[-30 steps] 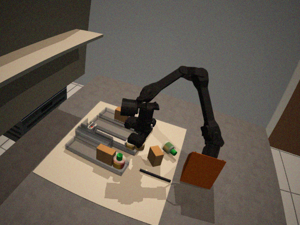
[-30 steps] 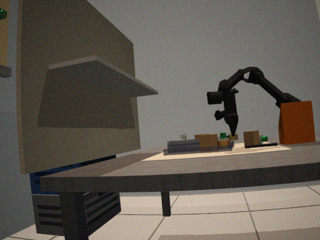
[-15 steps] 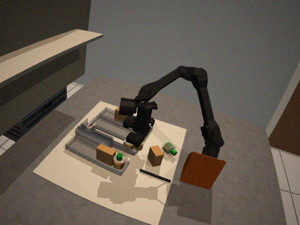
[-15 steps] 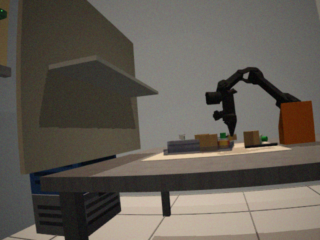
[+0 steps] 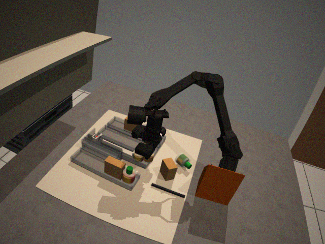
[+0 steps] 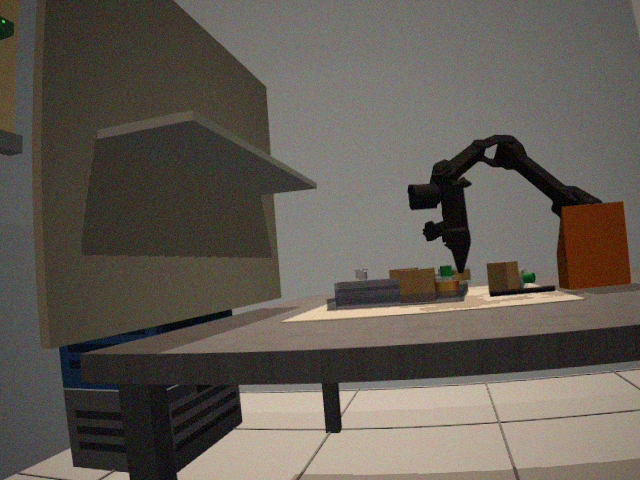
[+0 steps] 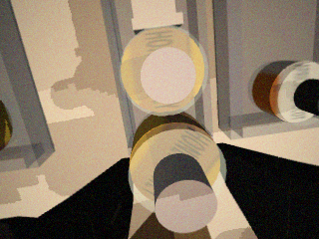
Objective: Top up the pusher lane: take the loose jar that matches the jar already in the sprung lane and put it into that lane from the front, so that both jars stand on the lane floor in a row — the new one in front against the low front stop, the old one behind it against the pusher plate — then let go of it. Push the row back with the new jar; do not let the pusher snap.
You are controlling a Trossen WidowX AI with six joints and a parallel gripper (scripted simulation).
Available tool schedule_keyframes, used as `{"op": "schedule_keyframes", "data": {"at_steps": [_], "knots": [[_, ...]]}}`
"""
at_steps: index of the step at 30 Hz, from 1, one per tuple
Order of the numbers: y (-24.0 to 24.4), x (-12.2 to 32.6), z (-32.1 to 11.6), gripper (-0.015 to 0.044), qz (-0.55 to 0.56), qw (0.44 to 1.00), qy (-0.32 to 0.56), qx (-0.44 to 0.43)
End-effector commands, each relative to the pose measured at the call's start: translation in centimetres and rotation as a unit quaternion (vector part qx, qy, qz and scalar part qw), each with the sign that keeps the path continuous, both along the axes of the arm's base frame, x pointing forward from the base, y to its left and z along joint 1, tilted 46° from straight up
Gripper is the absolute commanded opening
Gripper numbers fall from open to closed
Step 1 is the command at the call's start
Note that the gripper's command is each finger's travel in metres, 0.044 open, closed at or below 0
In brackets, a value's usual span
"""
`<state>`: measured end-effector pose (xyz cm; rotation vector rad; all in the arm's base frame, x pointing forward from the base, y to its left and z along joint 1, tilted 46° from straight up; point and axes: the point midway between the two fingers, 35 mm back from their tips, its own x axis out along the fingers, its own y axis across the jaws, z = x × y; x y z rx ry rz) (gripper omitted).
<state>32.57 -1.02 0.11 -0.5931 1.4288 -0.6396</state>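
Observation:
My gripper (image 5: 145, 155) (image 6: 461, 270) (image 7: 172, 158) is shut on a yellow-labelled jar (image 5: 150, 158) (image 7: 150, 164) with a grey-sided, pale-topped cap, at the front end of the sprung lane (image 5: 130, 158) (image 7: 118, 75). The similar jar (image 5: 137, 156) (image 7: 131, 70) stands in the lane directly behind it; the two look touching or nearly so. The white pusher (image 5: 118, 147) (image 7: 158, 21) is behind that jar. The held jar looks larger and nearer in the wrist view. Its base and the low front stop are hidden, so its height over the floor cannot be told.
A side lane (image 5: 91, 163) holds a brown box (image 5: 114, 167) and a green-capped jar (image 5: 128, 176). An amber, black-capped jar (image 7: 266, 90) stands in the other neighbouring lane. A green-capped jar (image 5: 183, 159) lies by a brown box (image 5: 168, 169) and a black bar (image 5: 167, 190) on the mat (image 5: 147, 217).

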Motion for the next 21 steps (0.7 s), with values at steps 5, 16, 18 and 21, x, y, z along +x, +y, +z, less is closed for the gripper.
{"op": "schedule_keyframes", "data": {"at_steps": [5,16,18,21], "knots": [[-0.02,1.01,0.35,0.0000,0.001,1.000,-0.011,-0.002],[-0.02,1.52,0.48,0.0000,0.001,1.000,-0.011,-0.002],[-0.02,1.61,0.50,0.0000,0.001,1.000,-0.011,-0.002],[-0.02,1.74,0.54,0.0000,0.001,1.000,-0.011,-0.002]]}}
